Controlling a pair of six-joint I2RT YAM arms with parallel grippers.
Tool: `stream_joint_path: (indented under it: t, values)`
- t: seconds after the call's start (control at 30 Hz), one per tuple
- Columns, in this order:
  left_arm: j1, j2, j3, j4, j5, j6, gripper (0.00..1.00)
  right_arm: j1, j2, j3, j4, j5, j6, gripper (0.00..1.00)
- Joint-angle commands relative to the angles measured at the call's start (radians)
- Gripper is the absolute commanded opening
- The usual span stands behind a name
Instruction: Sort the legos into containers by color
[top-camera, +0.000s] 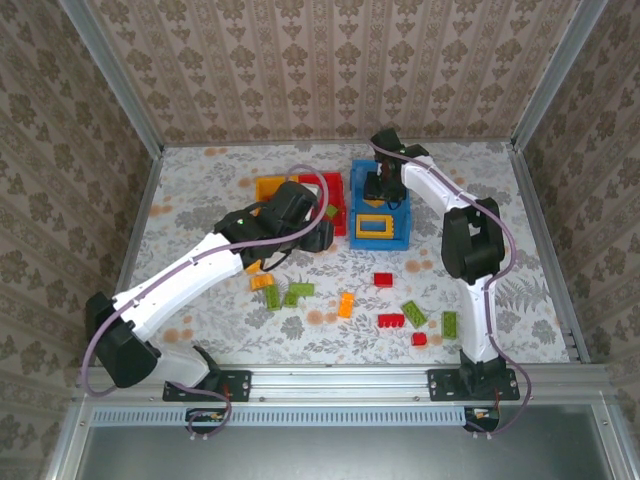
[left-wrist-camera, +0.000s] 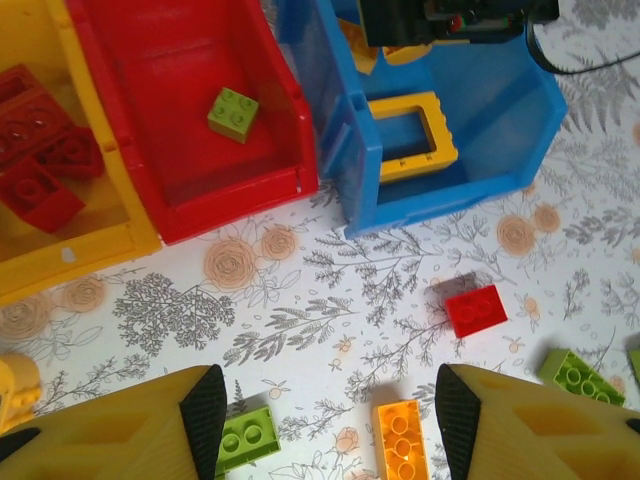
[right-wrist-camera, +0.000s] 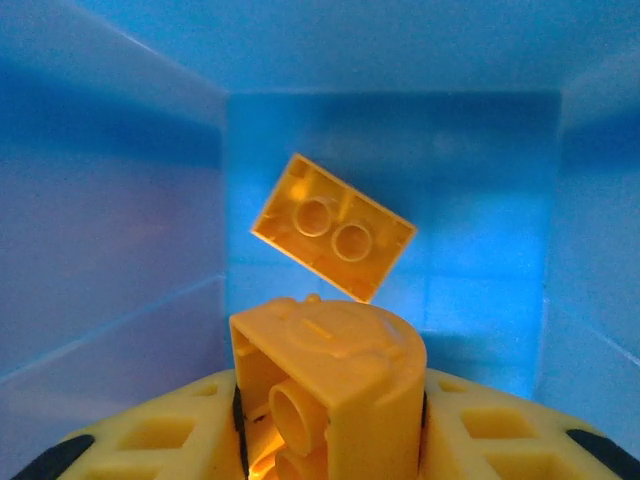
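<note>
My right gripper (right-wrist-camera: 328, 420) is down inside the blue container (right-wrist-camera: 120, 220), opening to let go of a rounded orange-yellow lego (right-wrist-camera: 330, 370) still between its fingers. A second orange-yellow lego (right-wrist-camera: 332, 228) lies on the bin floor beyond it, and a yellow hollow frame (left-wrist-camera: 412, 135) is in there too. My left gripper (left-wrist-camera: 330, 415) hangs open and empty over the table in front of the red container (left-wrist-camera: 230, 205), which holds one green lego (left-wrist-camera: 232, 111). Below its fingers lie a green lego (left-wrist-camera: 245, 437) and an orange one (left-wrist-camera: 400, 440). The yellow container (left-wrist-camera: 80, 250) holds red legos (left-wrist-camera: 40, 160).
Loose legos are scattered on the near half of the table: a red one (top-camera: 383, 279), green ones (top-camera: 413, 312) (top-camera: 297, 291), an orange one (top-camera: 346, 304) and a red plate (top-camera: 391, 321). The three bins stand side by side at the back middle. Patterned walls enclose the table.
</note>
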Motion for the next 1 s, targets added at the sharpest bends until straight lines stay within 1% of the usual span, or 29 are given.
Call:
stream_joint_path:
  t: [0.0, 0.2, 0.3, 0.4, 0.5, 0.63, 0.7, 0.73, 0.77, 0.8, 0.87, 0.97]
  values:
    - [-0.009, 0.03, 0.001, 0.019, 0.08, 0.054, 0.6, 0.006, 0.008, 0.052, -0.052, -0.037, 0.018, 0.5]
    - [-0.047, 0.095, -0.029, 0.041, 0.154, 0.121, 0.62, 0.015, -0.039, 0.059, -0.053, -0.025, 0.002, 0.61]
    - [-0.073, 0.137, -0.024, 0.063, 0.209, 0.167, 0.64, 0.016, -0.088, 0.064, -0.067, -0.01, 0.002, 0.61]
    - [-0.108, 0.199, 0.004, 0.068, 0.242, 0.227, 0.67, 0.016, -0.185, 0.011, -0.053, 0.017, 0.011, 0.6]
    - [-0.156, 0.29, 0.058, 0.064, 0.245, 0.324, 0.7, 0.015, -0.334, -0.12, -0.007, 0.044, 0.009, 0.6]
    - [-0.207, 0.414, 0.113, 0.096, 0.219, 0.483, 0.73, 0.006, -0.602, -0.414, 0.094, 0.032, 0.028, 0.64]
    - [-0.22, 0.427, 0.076, 0.204, 0.234, 0.583, 0.74, -0.003, -0.747, -0.56, 0.128, 0.013, 0.05, 0.66]
    - [-0.222, 0.416, 0.024, 0.294, 0.247, 0.635, 0.75, -0.007, -0.827, -0.631, 0.131, 0.007, 0.064, 0.67]
    - [-0.22, 0.408, -0.023, 0.375, 0.251, 0.662, 0.78, -0.013, -0.904, -0.693, 0.127, -0.003, 0.08, 0.68]
    - [-0.213, 0.413, -0.048, 0.421, 0.253, 0.675, 0.79, -0.02, -0.96, -0.745, 0.117, -0.016, 0.096, 0.68]
    - [-0.198, 0.446, -0.052, 0.452, 0.288, 0.715, 0.79, -0.036, -1.09, -0.837, 0.073, -0.043, 0.134, 0.69]
    - [-0.205, 0.473, -0.085, 0.532, 0.285, 0.818, 0.82, -0.052, -1.224, -0.914, -0.022, -0.065, 0.15, 0.69]
